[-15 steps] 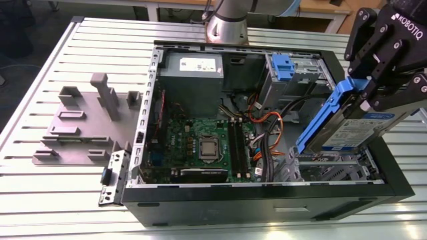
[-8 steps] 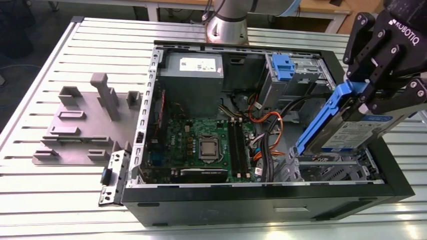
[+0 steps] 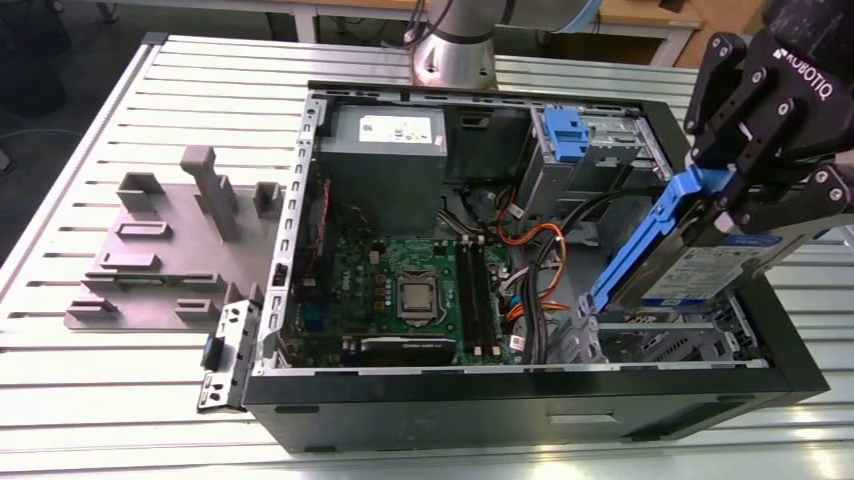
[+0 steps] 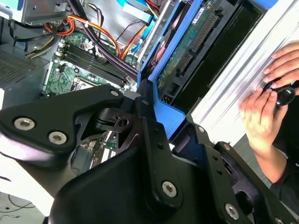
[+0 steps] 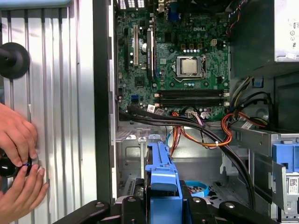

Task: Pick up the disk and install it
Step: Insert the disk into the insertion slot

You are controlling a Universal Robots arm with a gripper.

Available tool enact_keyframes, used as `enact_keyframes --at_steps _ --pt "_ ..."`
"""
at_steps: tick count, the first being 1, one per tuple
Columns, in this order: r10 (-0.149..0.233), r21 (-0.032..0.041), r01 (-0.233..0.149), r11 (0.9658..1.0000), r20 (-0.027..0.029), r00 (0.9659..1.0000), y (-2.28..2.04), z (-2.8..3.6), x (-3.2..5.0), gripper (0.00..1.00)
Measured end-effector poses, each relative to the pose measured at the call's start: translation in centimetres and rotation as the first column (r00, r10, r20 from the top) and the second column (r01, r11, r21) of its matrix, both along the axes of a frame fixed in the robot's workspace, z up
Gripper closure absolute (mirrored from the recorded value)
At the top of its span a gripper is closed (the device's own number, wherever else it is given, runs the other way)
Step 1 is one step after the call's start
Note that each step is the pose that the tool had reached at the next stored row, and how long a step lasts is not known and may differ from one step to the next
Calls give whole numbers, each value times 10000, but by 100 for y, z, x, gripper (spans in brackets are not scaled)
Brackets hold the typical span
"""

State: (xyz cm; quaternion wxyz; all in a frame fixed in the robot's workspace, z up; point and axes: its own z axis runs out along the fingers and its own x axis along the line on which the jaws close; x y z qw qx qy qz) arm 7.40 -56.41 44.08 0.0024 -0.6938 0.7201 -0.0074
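Observation:
The disk [image 3: 701,270], a silver drive with a white-and-blue label in a blue plastic carrier, hangs tilted above the open computer case's lower drive bay [image 3: 661,340] at the exterior view's right. My black gripper [image 3: 761,190] is shut on the disk's upper end. In the second wrist view the disk's green circuit-board underside [image 4: 187,51] and blue carrier [image 4: 161,109] run away from the fingers [image 4: 149,140]. In the first wrist view the carrier's blue end [image 5: 161,179] sits between the fingers, above the metal bay [image 5: 135,149].
The open case [image 3: 534,400] lies on a slatted white table [image 3: 134,400], with motherboard [image 3: 400,290], grey power supply [image 3: 387,150], cable bundles [image 3: 534,250] and a fixed blue bracket [image 3: 567,135]. Grey fixtures [image 3: 160,250] stand at the left. A person's hands [image 5: 18,158] rest on the table beside the case.

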Motion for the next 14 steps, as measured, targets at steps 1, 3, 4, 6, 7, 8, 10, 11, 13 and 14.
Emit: enact_keyframes --at_steps 1,3,4,6,7,8,10,11,13,14 --pt "0 0 0 10000 0 10000 0 -5 0 64" --pt "0 1 0 10000 0 10000 0 -21 0 64" --pt "0 0 0 10000 0 10000 0 -28 0 64" --pt "0 -1 0 10000 0 10000 0 -43 0 64" --pt "0 0 0 10000 0 10000 0 -50 0 64" --pt "0 0 0 10000 0 10000 0 -56 0 64" --pt "0 -1 0 10000 0 10000 0 -69 0 64" --pt "0 0 0 10000 0 10000 0 -76 0 64" --pt "0 0 0 10000 0 10000 0 -88 0 64" --pt "0 -1 0 10000 0 10000 0 -95 0 64"
